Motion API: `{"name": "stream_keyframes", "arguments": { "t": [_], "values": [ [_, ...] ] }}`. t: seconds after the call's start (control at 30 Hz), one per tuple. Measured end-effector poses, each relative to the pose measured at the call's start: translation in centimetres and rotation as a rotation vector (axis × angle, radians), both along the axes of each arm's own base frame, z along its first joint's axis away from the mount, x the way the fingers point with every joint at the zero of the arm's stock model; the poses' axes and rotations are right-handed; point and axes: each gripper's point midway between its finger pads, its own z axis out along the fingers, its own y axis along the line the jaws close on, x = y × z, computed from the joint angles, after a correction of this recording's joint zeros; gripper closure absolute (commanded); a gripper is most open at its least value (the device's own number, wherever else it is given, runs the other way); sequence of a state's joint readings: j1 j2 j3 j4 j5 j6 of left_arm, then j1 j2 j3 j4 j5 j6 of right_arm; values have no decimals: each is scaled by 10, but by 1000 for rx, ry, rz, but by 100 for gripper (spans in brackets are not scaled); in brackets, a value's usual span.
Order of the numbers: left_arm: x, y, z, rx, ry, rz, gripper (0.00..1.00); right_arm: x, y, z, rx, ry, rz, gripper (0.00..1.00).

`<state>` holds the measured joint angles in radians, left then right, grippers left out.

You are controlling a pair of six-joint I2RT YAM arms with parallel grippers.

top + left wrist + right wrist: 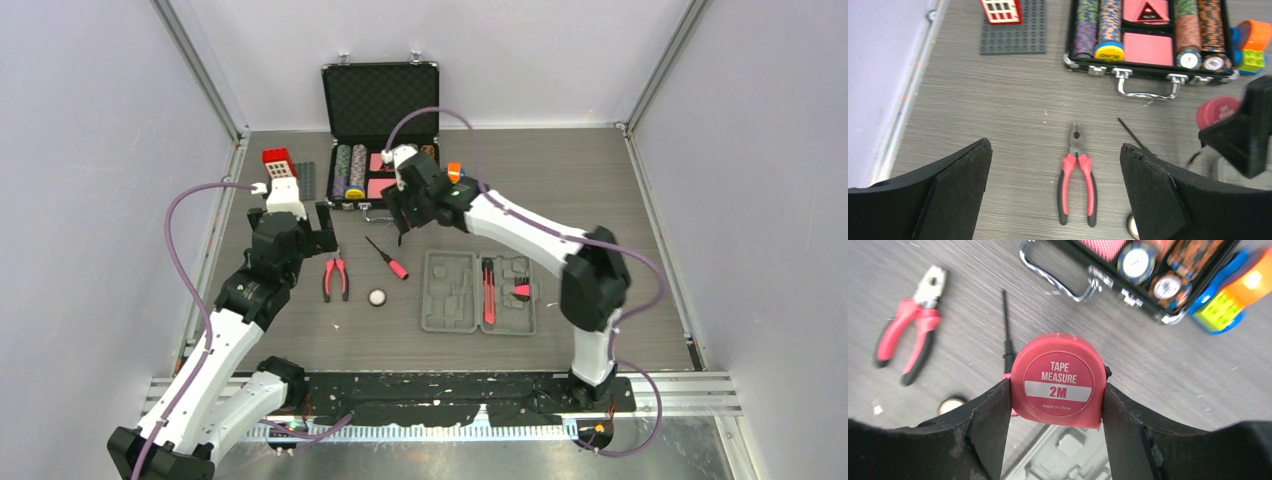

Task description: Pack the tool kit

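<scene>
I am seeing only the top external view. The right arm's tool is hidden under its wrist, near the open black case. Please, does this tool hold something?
Observer: Yes. In the right wrist view the right tool is shut on a round red plastic tape measure, with one finger on each side.
Operator: Can you read any text on it?
Observer: Its white label reads "TAPE MEASURE 2M".
Operator: And the left tool?
Observer: In the left wrist view the left tool is open and empty, and the red-and-black handled metal pliers lie closed on the table between its fingers.
</scene>
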<state>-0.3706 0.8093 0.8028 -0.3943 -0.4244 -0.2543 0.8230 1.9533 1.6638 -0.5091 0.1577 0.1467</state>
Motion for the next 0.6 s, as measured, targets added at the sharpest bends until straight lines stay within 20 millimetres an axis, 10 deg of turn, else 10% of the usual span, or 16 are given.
{"name": "stream_keyframes", "arguments": {
  "t": [0.2, 0.6],
  "values": [
    [-12, -45, 34, -155, -25, -225, 0, -48, -33, 130, 114, -218, 222, 72],
    [-48, -147, 90, -510, 85, -735, 6, -131, -78, 123, 47, -305, 617, 74]
  ]
}}
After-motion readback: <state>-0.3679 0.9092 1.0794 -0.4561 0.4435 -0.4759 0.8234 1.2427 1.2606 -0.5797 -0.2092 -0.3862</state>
